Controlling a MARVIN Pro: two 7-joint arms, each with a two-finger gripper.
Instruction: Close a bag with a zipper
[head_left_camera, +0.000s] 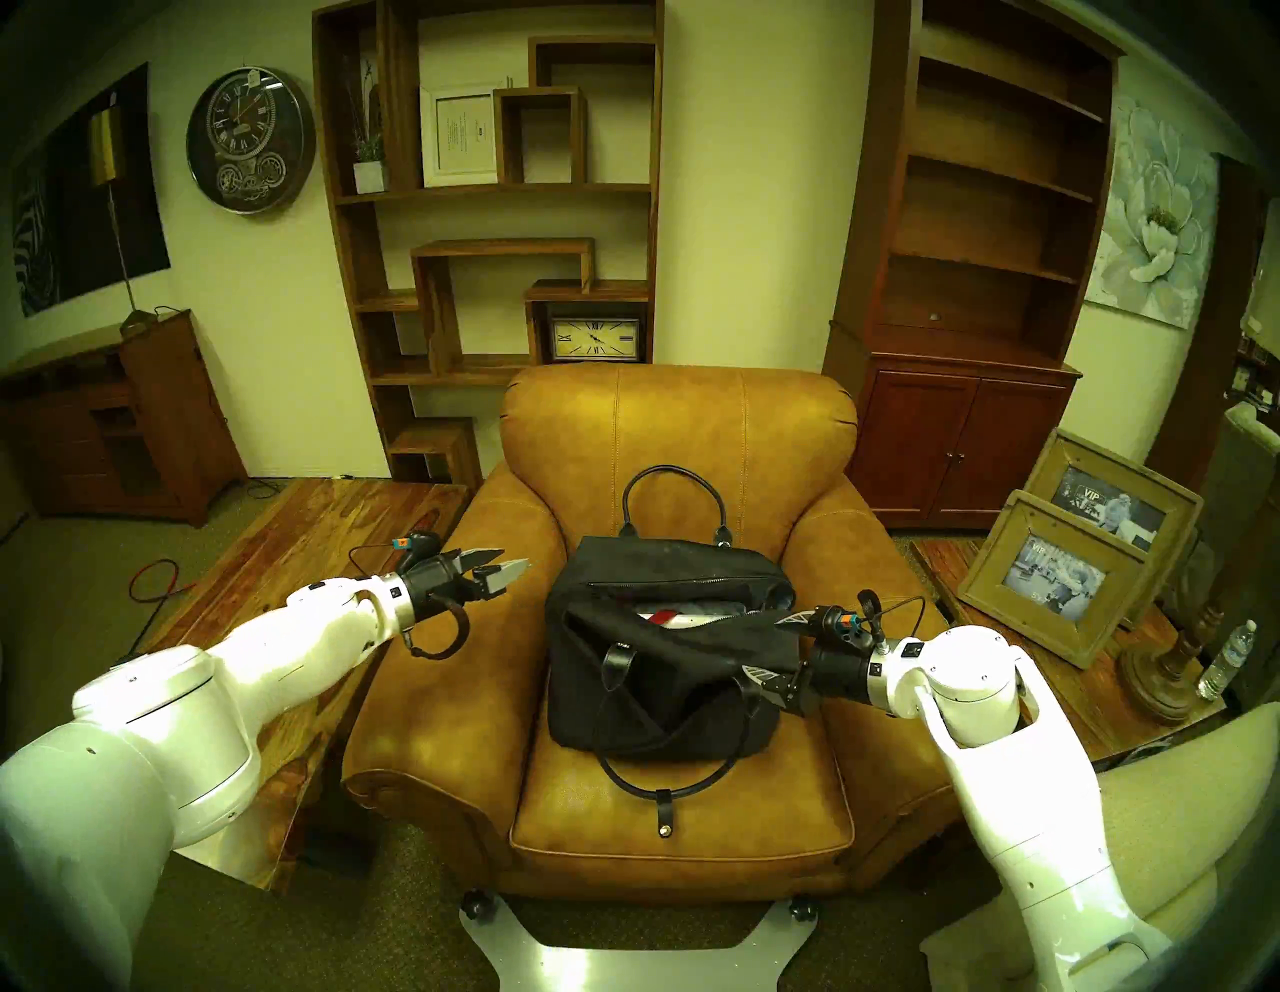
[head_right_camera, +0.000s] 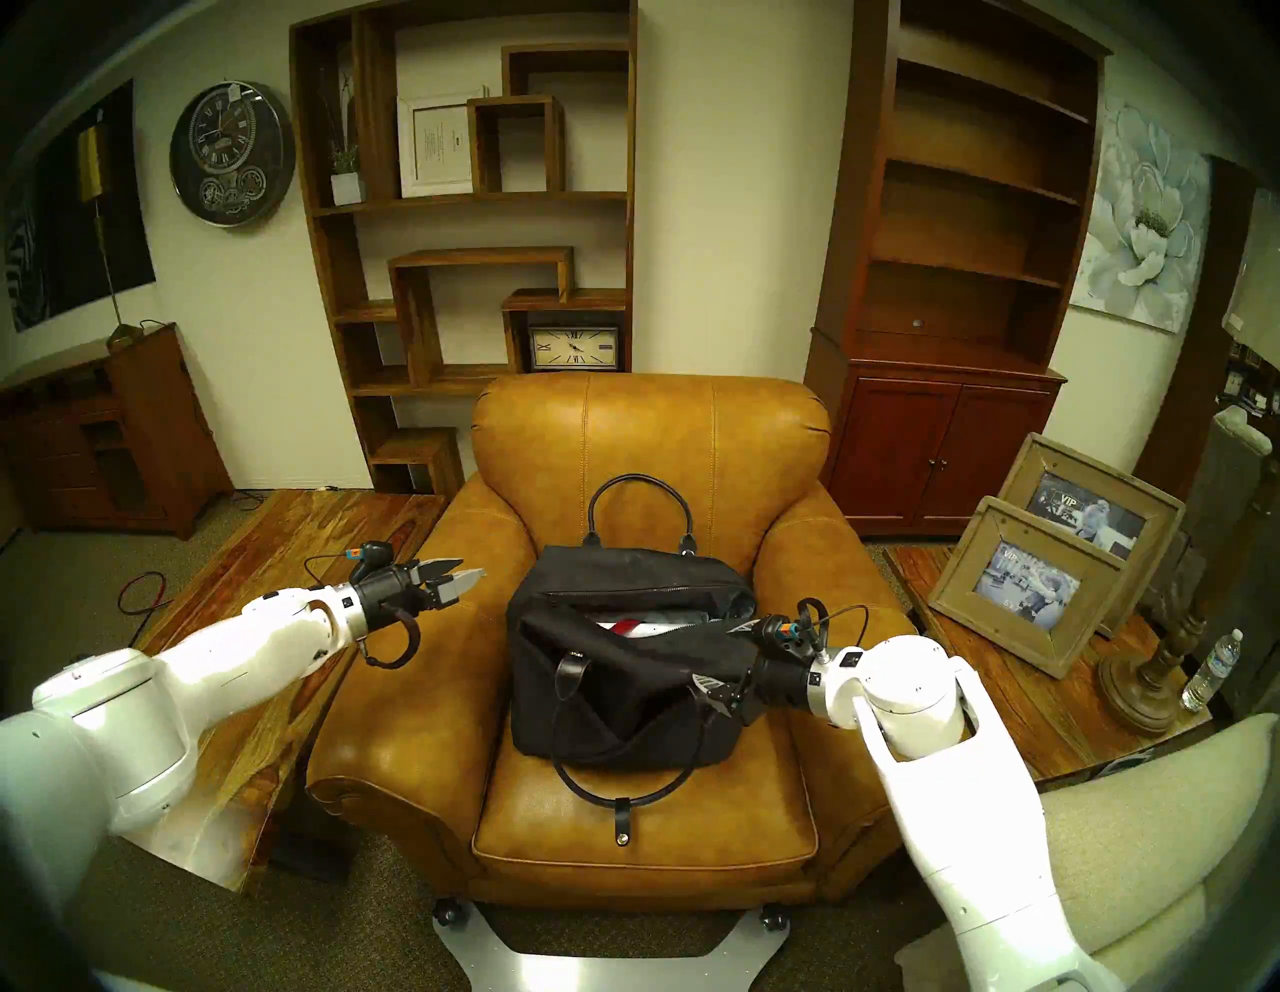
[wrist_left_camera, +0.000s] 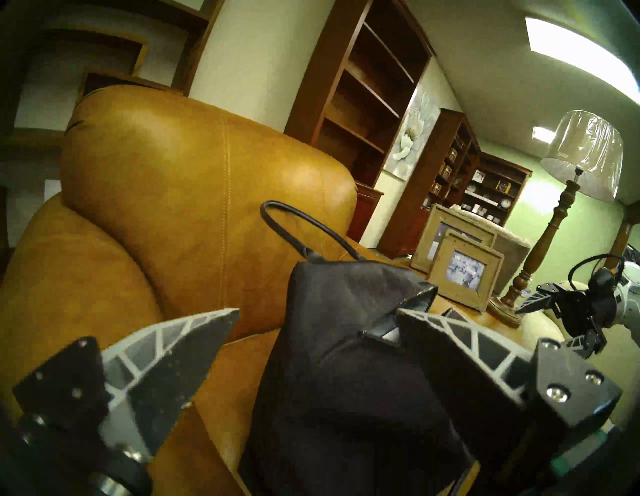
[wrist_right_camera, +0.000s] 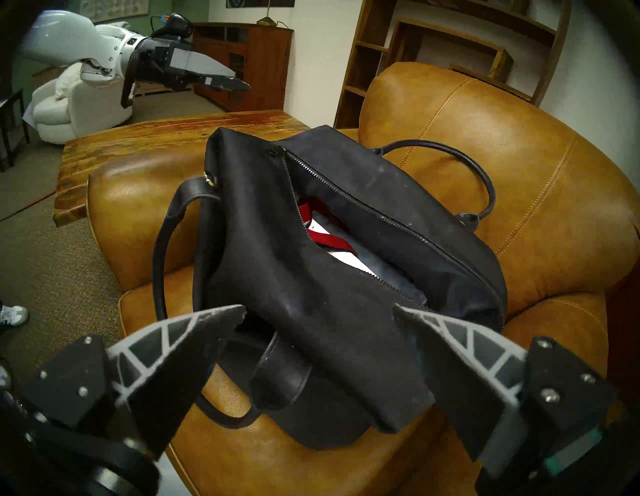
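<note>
On the seat cushion of the tan leather armchair (head_left_camera: 679, 429) sits the boxy black fabric handbag (head_left_camera: 609, 665), mouth up, unzipped along most of its top. The line of fine silvery zipper teeth (wrist_right_camera: 374, 211) runs lengthwise across the bag, side to side in the head view; white and red contents show through the gap. The slider's position is unclear; a small dark tab at the far end in the right wrist view may be it. One thin black loop handle (head_left_camera: 675, 495) stands against the chair back; the other (head_left_camera: 665, 776) lies flopped on the cushion in front.

Right gripper (head_left_camera: 765, 648): jaws spread wide, straddling the bag's right end, fabric between the fingers but not pinched as far as the right wrist view shows. Released.

Left gripper (head_left_camera: 509, 569): jaws apart, holding nothing, hanging over the chair's left armrest, clear of the bag's left end.

Key relation: the zipper's long axis lies roughly along the line between the two grippers. The right is nearer, at the bag's end; the left is off the other end, pointing toward it. Judgement: closing not yet started; one gripper would need to anchor an end while the other finds the slider.
</note>
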